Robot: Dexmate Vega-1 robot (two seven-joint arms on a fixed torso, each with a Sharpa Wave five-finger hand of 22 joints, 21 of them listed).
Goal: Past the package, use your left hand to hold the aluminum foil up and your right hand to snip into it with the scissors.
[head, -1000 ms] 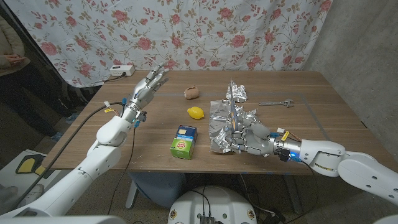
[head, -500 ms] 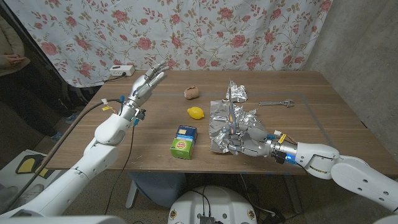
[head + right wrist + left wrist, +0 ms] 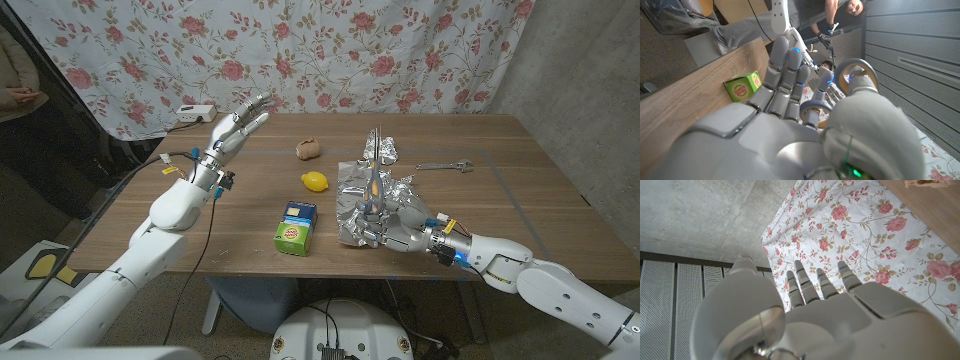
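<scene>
The crumpled aluminum foil [image 3: 352,187] lies right of the table's middle, with one peak standing up at its far end. My right hand [image 3: 393,228] grips the scissors [image 3: 374,178] at the foil's near edge, blades pointing up in front of the foil. The scissors' ring handles [image 3: 856,74] sit around the fingers of my right hand [image 3: 790,125]. My left hand [image 3: 237,128] hovers high over the far left of the table, fingers spread and holding nothing, well away from the foil. The green and blue package [image 3: 296,228] stands near the front edge, left of the foil.
A lemon [image 3: 314,181] and a brown lump [image 3: 309,150] lie beyond the package. A wrench [image 3: 445,166] lies right of the foil, and a white power strip [image 3: 195,113] at the far left corner. A person [image 3: 14,70] stands at the left edge.
My right hand with the scissors has shifted slightly left along the foil's near edge. My left hand has risen a little, still spread.
</scene>
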